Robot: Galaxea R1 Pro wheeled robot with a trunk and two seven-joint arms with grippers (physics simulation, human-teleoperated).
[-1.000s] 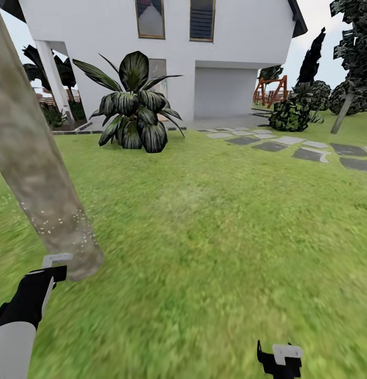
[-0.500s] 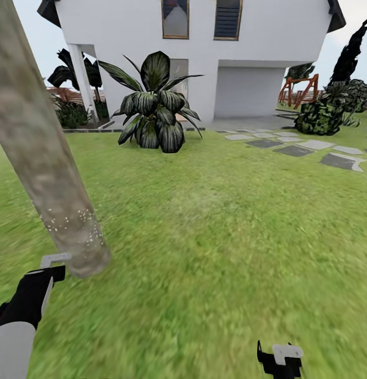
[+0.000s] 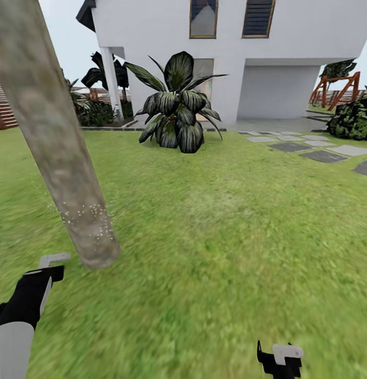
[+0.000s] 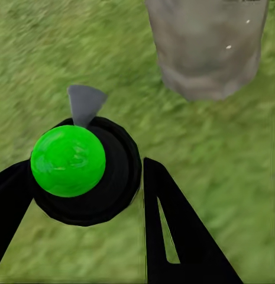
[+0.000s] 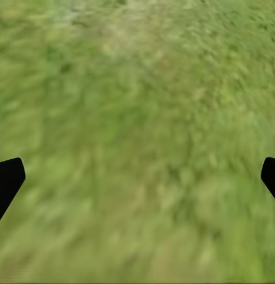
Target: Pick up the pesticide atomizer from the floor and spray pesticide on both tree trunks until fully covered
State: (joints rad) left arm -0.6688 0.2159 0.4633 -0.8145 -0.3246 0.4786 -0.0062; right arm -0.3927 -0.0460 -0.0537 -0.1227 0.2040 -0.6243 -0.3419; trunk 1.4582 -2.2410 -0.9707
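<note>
One tree trunk (image 3: pixel 57 142), thick, mottled grey-brown and leaning, rises from the garden lawn (image 3: pixel 220 231) at the left. White pesticide specks (image 3: pixel 89 221) dot it near its base. Just short of that base, my left gripper (image 3: pixel 44 273) is shut on the pesticide atomizer (image 4: pixel 78 168), a black body with a bright green round top and a grey nozzle. The left wrist view has the trunk's foot (image 4: pixel 208 53) a little beyond the nozzle. My right gripper (image 3: pixel 281 359) hangs low over the grass, its fingertips (image 5: pixel 7 180) wide apart and open, with nothing between them.
A white house (image 3: pixel 231 58) stands at the back, with a large dark-leaved plant (image 3: pixel 178 110) before it. Grey stepping stones (image 3: pixel 309 150), a round bush (image 3: pixel 354 118) and a red swing frame (image 3: pixel 336 89) lie at the right. A slatted fence (image 3: pixel 2 113) shows far left.
The whole view has swung to the left, so the trunk, house and plant sit further right in the picture. Both arms keep their places in the view.
</note>
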